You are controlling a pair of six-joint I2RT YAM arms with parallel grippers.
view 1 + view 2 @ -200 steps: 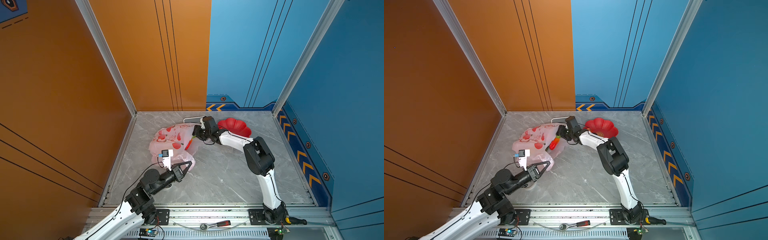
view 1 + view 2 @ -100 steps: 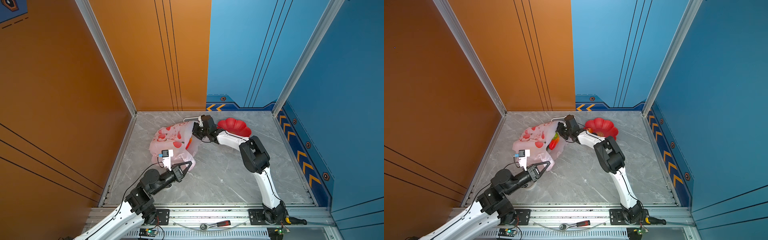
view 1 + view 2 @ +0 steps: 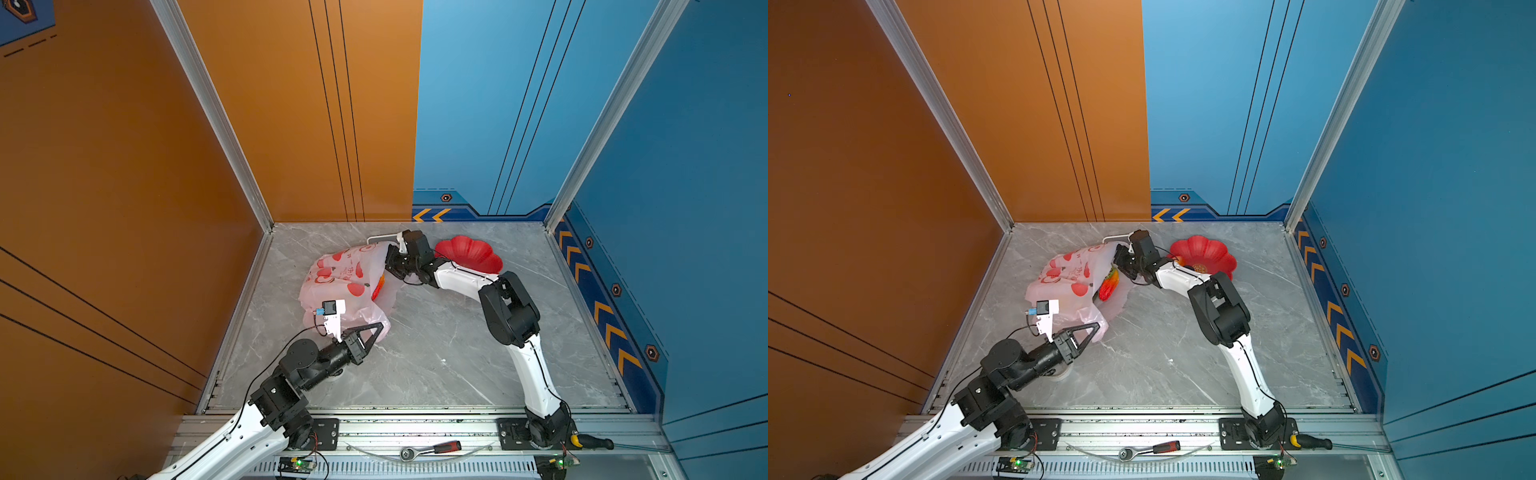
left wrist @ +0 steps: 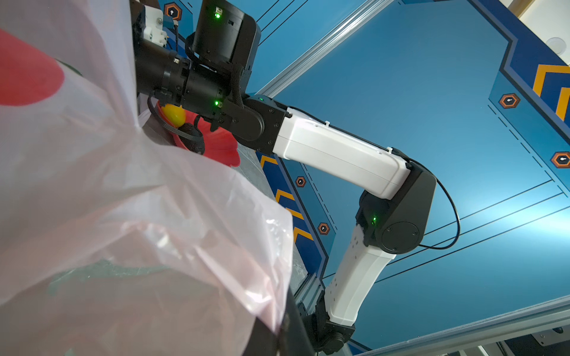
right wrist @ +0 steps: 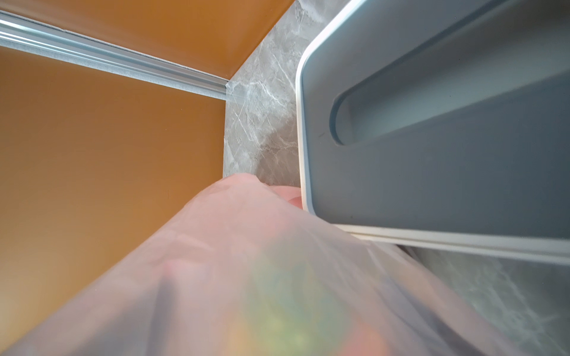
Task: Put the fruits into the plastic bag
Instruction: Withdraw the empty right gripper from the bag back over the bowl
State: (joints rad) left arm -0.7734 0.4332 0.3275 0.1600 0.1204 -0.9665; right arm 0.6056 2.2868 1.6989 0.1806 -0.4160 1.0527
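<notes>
Well, in both top views the plastic bag (image 3: pixel 345 282) (image 3: pixel 1069 282) lies crumpled on the marble bench (image 3: pixel 436 353) (image 3: pixel 1163 353), toward its far left corner. The left claw (image 3: pixel 379 327) (image 3: pixel 1096 327) is pressed together on the bag's near edge. The right claw (image 3: pixel 390 261) (image 3: pixel 1121 262) sits at the bag's far side, beside the red dish (image 3: pixel 469 253) (image 3: pixel 1204 253); its jaws are apart. A red-and-yellow fruit (image 3: pixel 377 286) (image 3: pixel 1108 284) shows at the bag's opening.

From the left wrist, pink film fills the near side. Behind the right arm, a yellow fruit (image 4: pixel 174 114) and a dark fruit (image 4: pixel 192 135) rest in the dish.

From the right wrist, the bag's film blurs green and red shapes beneath it, and the bag touches a grey tissue box (image 5: pixel 431 185).
</notes>
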